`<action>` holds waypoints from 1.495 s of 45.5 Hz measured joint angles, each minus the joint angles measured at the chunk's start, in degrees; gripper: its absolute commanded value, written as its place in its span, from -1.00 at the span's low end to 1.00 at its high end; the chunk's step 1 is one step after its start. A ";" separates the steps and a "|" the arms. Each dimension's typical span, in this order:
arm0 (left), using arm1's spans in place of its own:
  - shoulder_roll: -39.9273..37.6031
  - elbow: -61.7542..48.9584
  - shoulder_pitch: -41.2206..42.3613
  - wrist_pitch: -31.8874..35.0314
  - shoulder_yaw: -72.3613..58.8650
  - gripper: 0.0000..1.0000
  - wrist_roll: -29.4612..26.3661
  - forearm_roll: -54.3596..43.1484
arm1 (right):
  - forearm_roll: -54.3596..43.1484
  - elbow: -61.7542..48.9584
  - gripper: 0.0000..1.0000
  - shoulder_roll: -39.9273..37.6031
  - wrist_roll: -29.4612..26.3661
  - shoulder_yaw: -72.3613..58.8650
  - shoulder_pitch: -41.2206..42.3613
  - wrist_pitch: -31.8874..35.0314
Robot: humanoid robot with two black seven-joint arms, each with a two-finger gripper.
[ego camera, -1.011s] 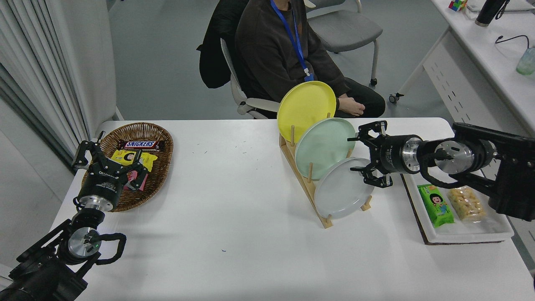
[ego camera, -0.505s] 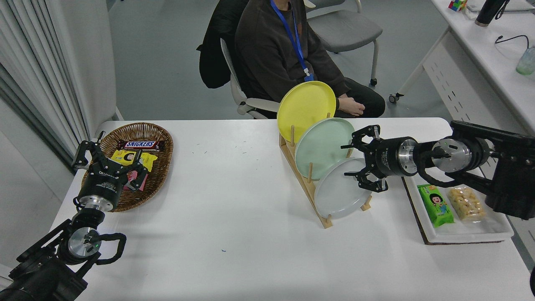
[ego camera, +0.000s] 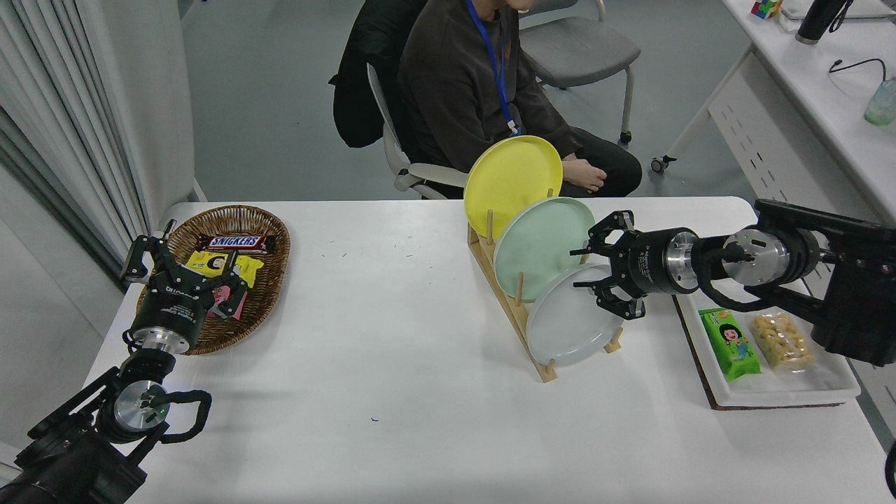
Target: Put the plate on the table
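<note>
Head view: round pale grey plate (ego camera: 570,323) stands on edge in the front slot of the wooden rack (ego camera: 514,308) on the white table (ego camera: 392,364), in front of the mint green plate (ego camera: 542,245). My right gripper (ego camera: 591,273), jaws spread, at its upper right rim (contact unclear). My left gripper (ego camera: 183,269) open over the wicker basket (ego camera: 269,280)

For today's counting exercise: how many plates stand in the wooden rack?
3: round yellow plate at the rack's far end, mint green plate in the middle, pale grey plate nearest. None seems hidden.
</note>
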 measured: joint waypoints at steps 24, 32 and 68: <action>0.00 -0.01 0.00 0.00 0.00 0.96 0.00 0.00 | -1.72 -0.25 -0.28 -0.27 -1.58 0.00 0.67 0.17; 0.00 -0.01 0.00 0.00 0.00 0.96 0.00 0.00 | -2.42 -0.41 -0.28 -0.24 -2.06 -0.02 0.65 0.02; 0.00 -0.01 0.00 0.00 0.00 0.96 0.00 0.00 | -3.42 -0.67 -0.51 -0.30 -3.67 -0.30 1.54 -0.07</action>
